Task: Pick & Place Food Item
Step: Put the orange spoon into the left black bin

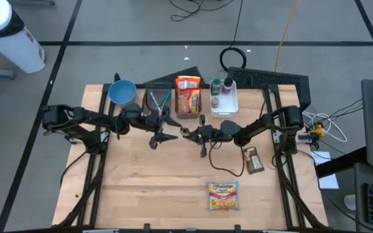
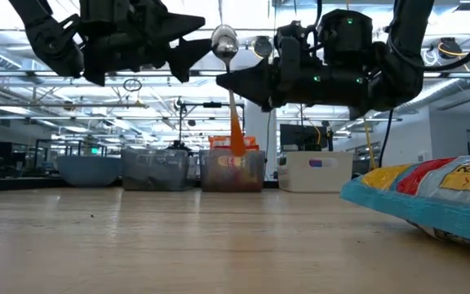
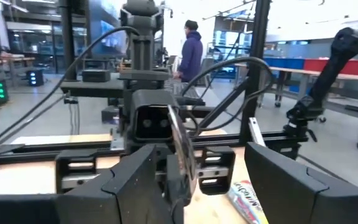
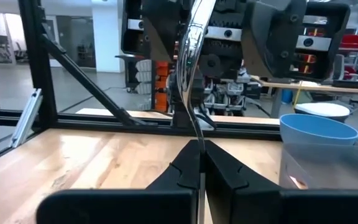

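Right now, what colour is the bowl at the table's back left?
Light blue. The bowl shows best in the high view, beside the clear bin of utensils.

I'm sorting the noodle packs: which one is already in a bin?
The orange-red noodle packet standing in the clear bin at the table's far edge; the yellow packet lies flat on the wooden table near the front.

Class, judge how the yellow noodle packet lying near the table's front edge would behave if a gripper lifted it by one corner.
The yellow plastic noodle packet looks puffy and crinkled, so probably light and slippery. It lies flat, unlikely to roll. Held by a corner, it would probably sag.
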Controlling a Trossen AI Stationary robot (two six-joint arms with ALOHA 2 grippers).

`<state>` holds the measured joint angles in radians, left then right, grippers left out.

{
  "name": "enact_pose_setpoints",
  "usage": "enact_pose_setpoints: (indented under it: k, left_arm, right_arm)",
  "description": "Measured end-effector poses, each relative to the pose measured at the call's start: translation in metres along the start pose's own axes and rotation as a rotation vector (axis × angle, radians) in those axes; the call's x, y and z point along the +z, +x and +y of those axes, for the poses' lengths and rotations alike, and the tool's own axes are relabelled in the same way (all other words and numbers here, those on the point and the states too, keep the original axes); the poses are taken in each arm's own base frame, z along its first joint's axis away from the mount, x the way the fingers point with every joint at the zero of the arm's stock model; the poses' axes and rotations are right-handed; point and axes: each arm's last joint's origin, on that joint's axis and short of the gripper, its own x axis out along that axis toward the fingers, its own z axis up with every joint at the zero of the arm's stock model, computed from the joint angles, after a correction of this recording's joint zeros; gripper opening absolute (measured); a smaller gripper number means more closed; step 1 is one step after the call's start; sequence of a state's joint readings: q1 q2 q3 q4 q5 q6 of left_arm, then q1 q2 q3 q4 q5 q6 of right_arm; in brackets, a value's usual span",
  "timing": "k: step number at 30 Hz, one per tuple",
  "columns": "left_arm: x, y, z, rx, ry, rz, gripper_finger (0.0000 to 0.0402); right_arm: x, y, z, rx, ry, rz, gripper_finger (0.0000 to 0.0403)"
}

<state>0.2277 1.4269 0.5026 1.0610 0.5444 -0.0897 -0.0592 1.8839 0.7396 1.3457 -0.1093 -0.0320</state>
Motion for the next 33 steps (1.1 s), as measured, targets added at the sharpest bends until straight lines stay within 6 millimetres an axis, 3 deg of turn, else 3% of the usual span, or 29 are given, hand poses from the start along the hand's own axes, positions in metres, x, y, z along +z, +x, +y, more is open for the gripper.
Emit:
enact_pose_setpoints:
  k: [15, 33]
  left_arm:
    - [0.006, 0.017, -0.003, 0.059, -0.002, 0.055, 0.0255]
    - [0.007, 0.018, -0.005, 0.056, -0.026, 0.042, 0.0254]
  right_arm:
    - [0.0, 0.0, 0.0, 0.001, -0.007, -0.004, 0.0]
    - [-0.002, 0.0, 0.0, 0.002, -0.004, 0.021, 0.0]
